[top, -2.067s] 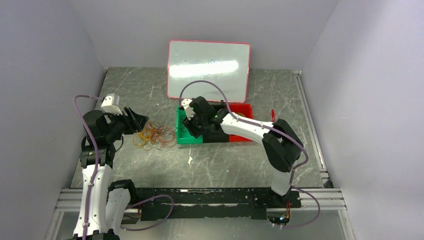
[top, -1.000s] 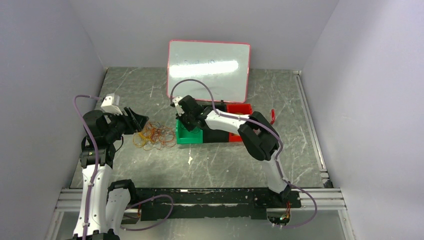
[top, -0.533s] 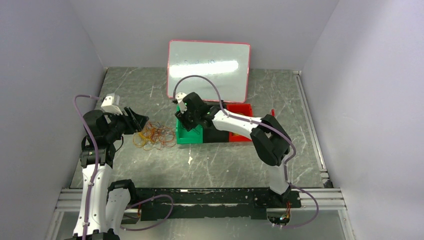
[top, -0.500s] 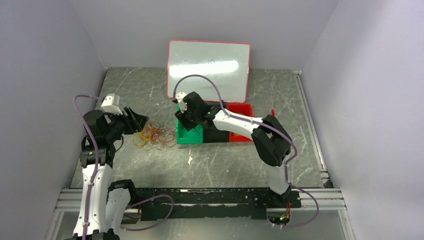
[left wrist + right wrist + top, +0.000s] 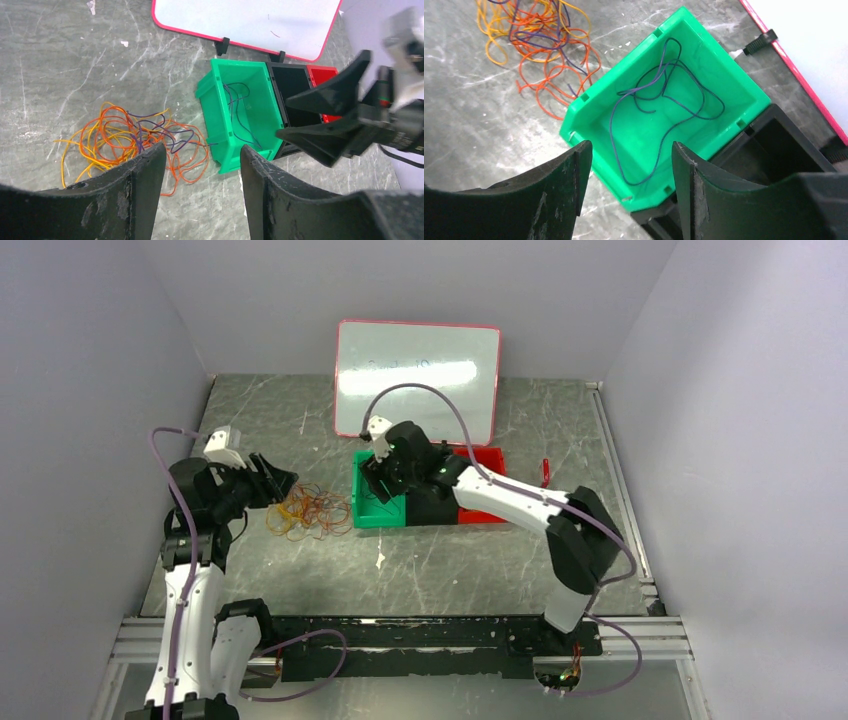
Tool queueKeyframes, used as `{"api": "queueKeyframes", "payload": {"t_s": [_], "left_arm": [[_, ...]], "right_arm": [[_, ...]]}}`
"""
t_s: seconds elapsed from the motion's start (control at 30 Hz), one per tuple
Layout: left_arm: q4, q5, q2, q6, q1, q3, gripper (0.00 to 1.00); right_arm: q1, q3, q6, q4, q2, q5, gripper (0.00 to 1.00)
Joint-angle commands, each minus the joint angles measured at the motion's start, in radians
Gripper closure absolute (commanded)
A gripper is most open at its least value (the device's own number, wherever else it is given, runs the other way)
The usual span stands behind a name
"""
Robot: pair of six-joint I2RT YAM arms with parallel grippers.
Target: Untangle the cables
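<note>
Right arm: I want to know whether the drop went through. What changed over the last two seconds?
The right gripper shifted left over the green bin, then partway back right, its elbow swinging left and out again. Its jaws now stand open, and a thin dark cable lies loose in the bin, apparently just released. The left gripper, the tangled cables and the whiteboard stayed put.

The table (image 5: 450, 560) has a grey, white-veined stone look with a dull sheen, while the whiteboard (image 5: 418, 380) is glossy enough to throw back a bright glare. The green bin (image 5: 729, 70) is smooth, shiny moulded plastic, and the cables (image 5: 130, 145) look like thin wire in a smooth coloured coating. The left gripper (image 5: 202, 150) and right gripper (image 5: 631, 145) have matt black plastic fingers (image 5: 135, 200), scuffed with pale marks.
</note>
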Motion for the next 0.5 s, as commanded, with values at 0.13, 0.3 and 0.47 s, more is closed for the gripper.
{"api": "queueKeyframes", "payload": {"t_s": [0.13,0.3,0.47], "left_arm": [[-0.047,0.018,0.128,0.057,-0.029,0.088,0.46],[-0.142,-0.212,0.237,0.1,-0.263,0.216,0.44],[-0.199,-0.458,0.352,0.087,-0.447,0.286,0.44]], "right_arm": [[-0.001,-0.191,0.144,0.076,-0.258,0.026,0.37],[0.0,-0.308,0.235,0.069,-0.378,0.032,0.37],[0.001,-0.416,0.276,0.071,-0.487,0.001,0.38]]}}
